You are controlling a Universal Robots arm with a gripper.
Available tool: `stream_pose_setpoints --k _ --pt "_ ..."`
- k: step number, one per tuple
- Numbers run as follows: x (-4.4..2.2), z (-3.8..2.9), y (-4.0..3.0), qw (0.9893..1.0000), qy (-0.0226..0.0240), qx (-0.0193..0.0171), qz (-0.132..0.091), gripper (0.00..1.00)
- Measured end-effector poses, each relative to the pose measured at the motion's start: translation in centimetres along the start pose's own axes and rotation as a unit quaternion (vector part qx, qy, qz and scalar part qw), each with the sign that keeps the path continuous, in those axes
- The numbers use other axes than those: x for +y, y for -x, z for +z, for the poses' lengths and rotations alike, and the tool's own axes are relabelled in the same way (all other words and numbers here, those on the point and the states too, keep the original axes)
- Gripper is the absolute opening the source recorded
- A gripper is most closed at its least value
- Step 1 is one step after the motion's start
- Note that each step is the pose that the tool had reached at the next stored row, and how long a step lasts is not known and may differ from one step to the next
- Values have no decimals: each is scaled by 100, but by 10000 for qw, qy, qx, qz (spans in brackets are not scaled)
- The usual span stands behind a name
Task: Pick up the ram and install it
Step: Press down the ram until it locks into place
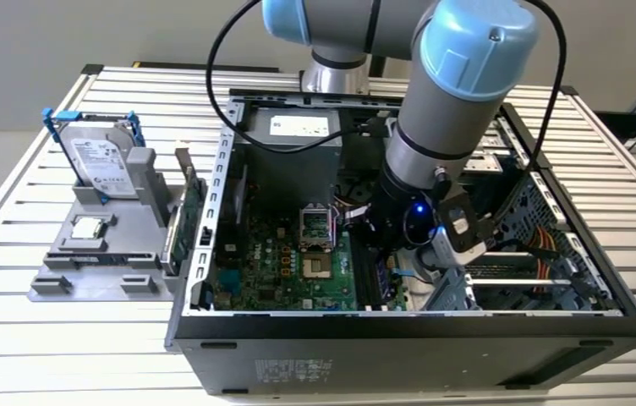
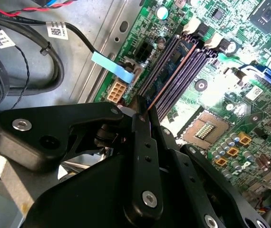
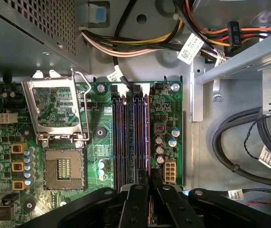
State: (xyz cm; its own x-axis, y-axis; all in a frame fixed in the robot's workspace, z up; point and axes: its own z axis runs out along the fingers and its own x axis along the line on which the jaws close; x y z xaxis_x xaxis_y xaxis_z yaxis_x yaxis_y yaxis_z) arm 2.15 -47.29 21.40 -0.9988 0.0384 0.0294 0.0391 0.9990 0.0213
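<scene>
The black two-fingered gripper [image 3: 149,186] is closed on the slim green ram stick [image 2: 169,78], which stands edge-on in a dark slot of the green motherboard [image 3: 166,107], inside the open black computer case [image 1: 408,334].

even bright light | glare on motherboard [image 2: 221,95] | near tool [image 2: 142,142] blurred

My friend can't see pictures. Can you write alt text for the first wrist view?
The black fingers of the gripper pinch a thin ram stick, lined up along the memory slots of a green motherboard. An open, empty processor socket lies beside them.
</scene>
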Motion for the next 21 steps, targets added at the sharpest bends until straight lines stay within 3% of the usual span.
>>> stream_pose_setpoints --k 7,21 --pt "-1 23 0 10000 47 2 4 0" --pt "-1 24 0 10000 70 3 4 0"
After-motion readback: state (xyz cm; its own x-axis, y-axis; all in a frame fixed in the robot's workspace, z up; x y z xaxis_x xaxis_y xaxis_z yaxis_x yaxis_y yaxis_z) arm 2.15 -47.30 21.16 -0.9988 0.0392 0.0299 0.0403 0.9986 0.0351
